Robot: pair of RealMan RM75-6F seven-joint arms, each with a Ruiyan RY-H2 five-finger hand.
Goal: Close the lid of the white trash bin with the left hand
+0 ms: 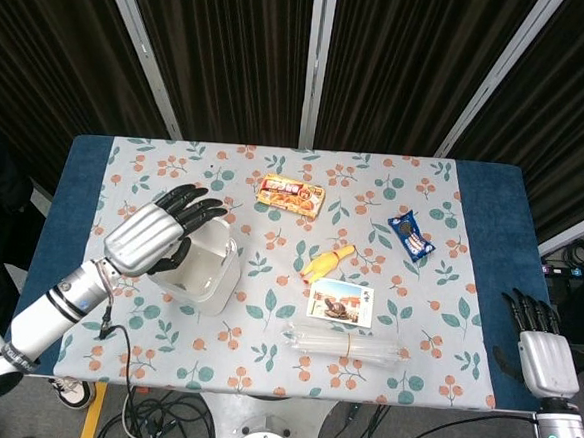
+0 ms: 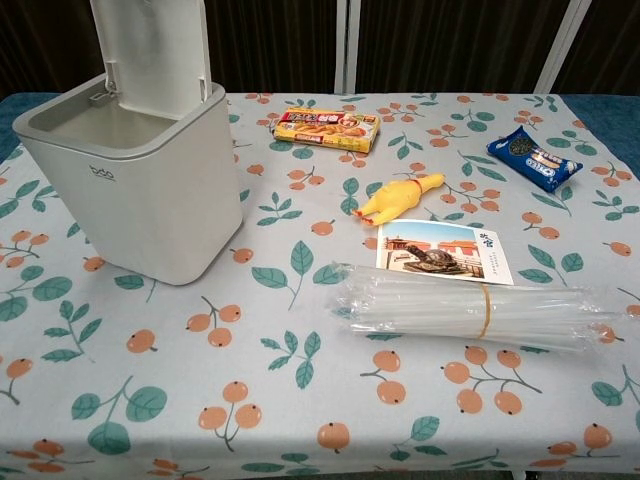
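We hold the left hand point(image 1: 153, 237), fingers spread and empty, above the bin point(image 2: 140, 185) at the surface's point(image 1: 485, 323) left, ready to press its upright lid point(image 2: 152, 48) down. The right hand point(image 1: 543, 352) rests open.

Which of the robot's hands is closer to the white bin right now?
The left. The left hand hovers over the white trash bin, fingers spread, while the right hand sits at the table's far right edge, well away from it.

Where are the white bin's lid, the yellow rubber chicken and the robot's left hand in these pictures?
lid point(image 2: 152, 45), chest view, on its upright inner face.
yellow rubber chicken point(image 2: 398, 197), chest view, on its body.
left hand point(image 1: 150, 237), head view, on the silver back of the hand.
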